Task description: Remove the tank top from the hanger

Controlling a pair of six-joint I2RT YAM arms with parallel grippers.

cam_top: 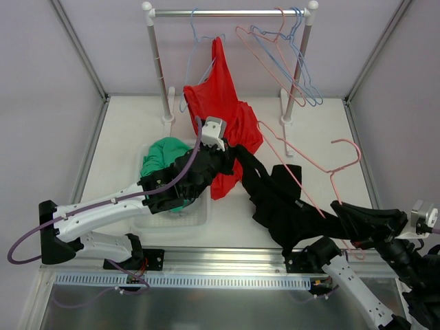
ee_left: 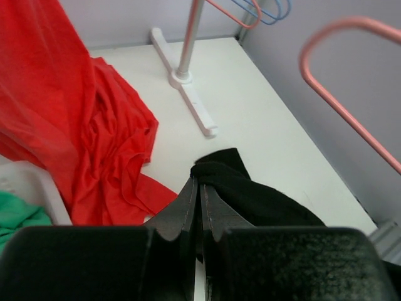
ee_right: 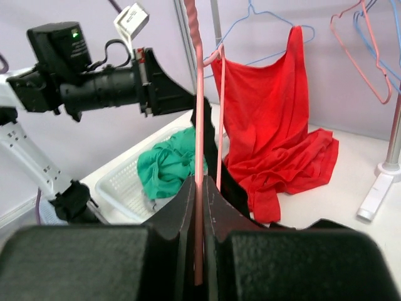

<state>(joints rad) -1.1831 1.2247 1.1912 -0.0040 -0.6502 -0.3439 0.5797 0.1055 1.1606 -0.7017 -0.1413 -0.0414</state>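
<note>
Black tank top (cam_top: 278,199) is stretching between your two end effectors, draped low over the front right of the surface (cam_top: 137,124).

1. Left end effector (ee_left: 199,183): you are seeing its jaws pressed together on one bunched edge of the black tank top. The fabric is trailing away from the fingertips toward the right arm.
2. Right end effector (ee_right: 199,188): its jaws are clamping the wire of the pink hanger (ee_right: 199,125), which is rising steeply from the fingertips. In the top view, the hanger's hook is pointing toward the right wall, and one long wire is crossing the black fabric. You cannot tell whether the wire is passing through the garment.
3. Surroundings: a red tank top (cam_top: 223,110) is hanging from a blue hanger (cam_top: 193,38) on the rack (cam_top: 227,12), its lower part pooling on the surface just behind the left end effector. A green garment (cam_top: 165,155) is lying in the white basket (cam_top: 196,216) beneath the left arm.
</note>
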